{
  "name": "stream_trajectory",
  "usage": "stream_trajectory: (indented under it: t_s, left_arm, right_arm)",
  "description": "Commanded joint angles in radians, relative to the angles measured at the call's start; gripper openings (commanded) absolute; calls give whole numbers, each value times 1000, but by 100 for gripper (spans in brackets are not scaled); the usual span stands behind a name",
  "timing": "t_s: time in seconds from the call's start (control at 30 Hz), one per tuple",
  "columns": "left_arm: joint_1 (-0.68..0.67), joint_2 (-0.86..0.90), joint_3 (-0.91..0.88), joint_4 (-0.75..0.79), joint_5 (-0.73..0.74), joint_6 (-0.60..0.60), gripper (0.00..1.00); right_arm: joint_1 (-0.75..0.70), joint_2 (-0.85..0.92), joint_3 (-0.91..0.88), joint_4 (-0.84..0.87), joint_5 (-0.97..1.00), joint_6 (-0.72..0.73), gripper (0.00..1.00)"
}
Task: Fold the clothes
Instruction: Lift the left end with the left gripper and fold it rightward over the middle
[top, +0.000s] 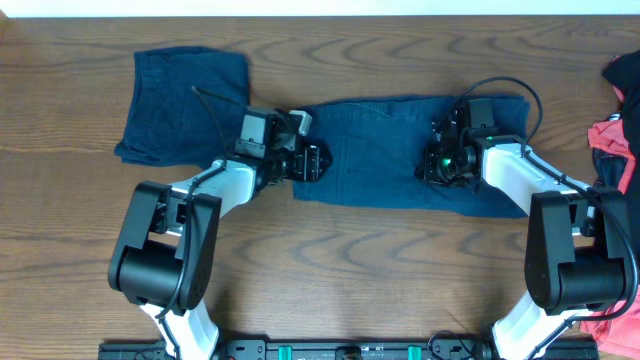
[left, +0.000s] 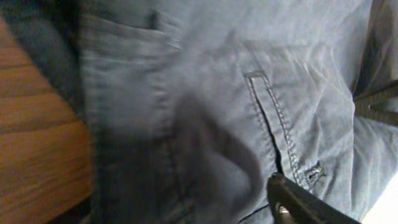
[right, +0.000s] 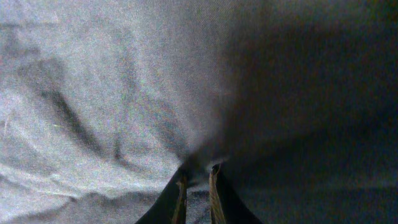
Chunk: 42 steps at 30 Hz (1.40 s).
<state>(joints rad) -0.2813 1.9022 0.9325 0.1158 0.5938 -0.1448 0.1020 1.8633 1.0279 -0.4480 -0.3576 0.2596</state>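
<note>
From overhead, the dark navy shorts (top: 400, 150) are seen spread flat across the far half of the wooden table (top: 330, 260). A separate folded garment is laid out to the left, and the shorts are stretched toward the right. The left gripper (top: 312, 161) is lowered over the left end of the shorts, close to their near corner. The right gripper (top: 442, 162) is set down on the cloth nearer the right end. A red-and-black garment (top: 618, 100) is seen at the right edge of the table, apart from the shorts.

In the left wrist view, the frame is almost filled by blue cloth, on which a stitched pocket opening (left: 267, 118) is seen. A strip of bare wood is shown at the left. One dark finger (left: 305, 202) is seen at the lower right and the other at the lower left corner. The jaws are held apart over flat cloth, and nothing is gripped.

In the right wrist view, the two fingers (right: 180, 199) are seen nearly together at the bottom edge, with a small open gap between them over the cloth. Creases in the fabric are drawn toward the tips, but no pinch of the shorts is clamped. The right half of this view is in deep shadow.
</note>
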Motion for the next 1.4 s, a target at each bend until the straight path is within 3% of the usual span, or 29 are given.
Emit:
stream_trajectory:
  t_s: [0.0,0.13,0.23,0.27,0.4,0.5,0.63,0.77,0.93,1.1,1.27,1.37]
  left_arm:
    - [-11,43,-8,-34,-77,-1,61]
    - [-9,43,-8,-39,-93,-3,41]
    - [-8,40,-6,-53,-89,-2,9]
    - [-5,32,-3,-78,-90,-2,6]
    - [15,-44,25,-238,-111,60,6]
    - [33,-141,83,-441,-233,123,6]
    - [47,-264,224,-740,-377,225,6]
    - [45,-331,356,-905,-423,261,6]
    - [0,-342,435,-948,-375,241,6]
    - [-123,-340,442,-877,-309,110,6]
    - [-263,-327,441,-813,-313,-4,6]
    - [-305,-327,441,-813,-393,-58,6]
  right_arm:
    - [8,14,-5,-18,36,9,13]
    - [8,14,-5,-19,36,9,13]
    - [5,5,-5,-25,35,9,8]
    - [1,-6,-5,-32,35,9,8]
    - [-28,-97,-3,-58,37,9,7]
    - [-76,-207,-3,-71,36,20,6]
    - [-160,-357,-3,-92,36,97,5]
    - [-223,-463,-3,-106,36,122,4]
    - [-243,-527,-3,-125,36,121,4]
    - [-243,-528,-3,-147,41,121,4]
    - [-243,-523,-3,-170,59,121,5]
    - [-243,-519,-3,-195,82,121,5]
